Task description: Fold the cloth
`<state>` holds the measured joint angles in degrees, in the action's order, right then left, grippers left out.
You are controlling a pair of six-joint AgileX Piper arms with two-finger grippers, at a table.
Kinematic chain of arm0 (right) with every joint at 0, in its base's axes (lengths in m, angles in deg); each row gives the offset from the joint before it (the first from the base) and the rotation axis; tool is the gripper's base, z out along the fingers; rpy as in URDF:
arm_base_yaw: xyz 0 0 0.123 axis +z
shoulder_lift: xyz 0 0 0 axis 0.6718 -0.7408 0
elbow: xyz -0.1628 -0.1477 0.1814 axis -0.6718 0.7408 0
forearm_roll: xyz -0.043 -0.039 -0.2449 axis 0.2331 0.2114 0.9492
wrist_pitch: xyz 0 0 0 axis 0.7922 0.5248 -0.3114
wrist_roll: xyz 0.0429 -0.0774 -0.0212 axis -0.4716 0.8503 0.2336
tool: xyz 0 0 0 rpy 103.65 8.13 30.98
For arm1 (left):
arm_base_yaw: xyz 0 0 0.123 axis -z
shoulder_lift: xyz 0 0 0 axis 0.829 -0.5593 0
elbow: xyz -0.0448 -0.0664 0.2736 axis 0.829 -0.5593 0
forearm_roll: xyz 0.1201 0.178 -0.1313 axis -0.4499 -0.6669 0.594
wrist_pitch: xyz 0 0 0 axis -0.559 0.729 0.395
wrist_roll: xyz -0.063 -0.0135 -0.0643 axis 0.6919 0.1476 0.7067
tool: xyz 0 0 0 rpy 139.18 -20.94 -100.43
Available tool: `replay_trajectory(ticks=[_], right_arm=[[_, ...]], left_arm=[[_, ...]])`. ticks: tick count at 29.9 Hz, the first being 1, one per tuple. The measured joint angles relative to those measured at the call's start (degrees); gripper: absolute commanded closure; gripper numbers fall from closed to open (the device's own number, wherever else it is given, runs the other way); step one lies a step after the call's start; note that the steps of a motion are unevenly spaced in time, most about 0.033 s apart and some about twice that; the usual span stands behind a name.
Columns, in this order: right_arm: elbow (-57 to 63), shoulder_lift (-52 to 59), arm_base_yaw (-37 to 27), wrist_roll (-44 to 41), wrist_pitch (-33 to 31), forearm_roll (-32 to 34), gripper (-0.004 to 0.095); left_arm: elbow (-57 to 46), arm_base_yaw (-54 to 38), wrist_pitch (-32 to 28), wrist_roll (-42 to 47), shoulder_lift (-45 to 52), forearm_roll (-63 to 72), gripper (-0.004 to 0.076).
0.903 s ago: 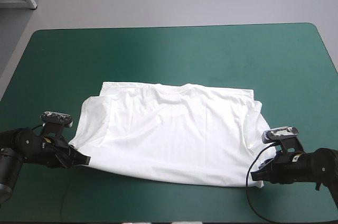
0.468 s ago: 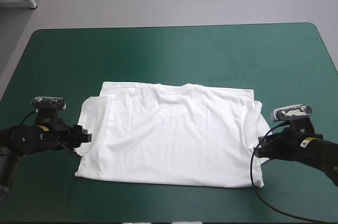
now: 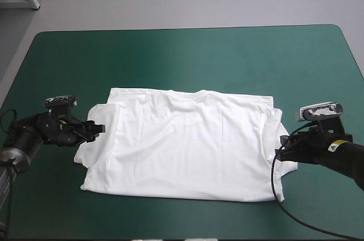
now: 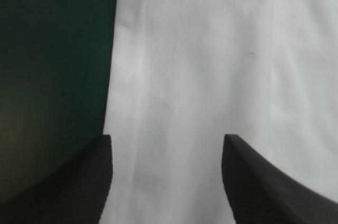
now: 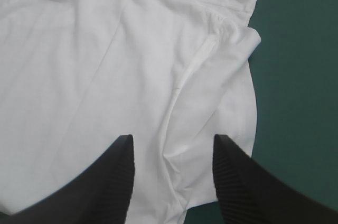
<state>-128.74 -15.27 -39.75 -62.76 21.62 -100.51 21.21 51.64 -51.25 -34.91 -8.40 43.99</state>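
Fabric of the T-shirt looks light and limp, best pinched at its sleeve edges, where left gripper and right gripper hover, fingers apart.

- no words, numbers or brand marks can be read in any view.
- the t-shirt shows plain white cloth, with no lettering that can be made out.
- a small yellow sticker on the right arm is too small to read.
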Motion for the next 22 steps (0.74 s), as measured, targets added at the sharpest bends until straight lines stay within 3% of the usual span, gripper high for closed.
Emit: replay_trajectory(ticks=[9,22], right_arm=[[0.0,0.0,0.0,0.0,-1.3,0.0,0.0468],[-0.1,0.0,0.0,0.0,-1.2,-0.1,0.0514]], left_arm=[[0.0,-3.7,-5.8,0.3,-6.6,1.7,0.0330],[0.1,-8.6,-4.1,-14.2,-9.7,11.0,0.0330]])
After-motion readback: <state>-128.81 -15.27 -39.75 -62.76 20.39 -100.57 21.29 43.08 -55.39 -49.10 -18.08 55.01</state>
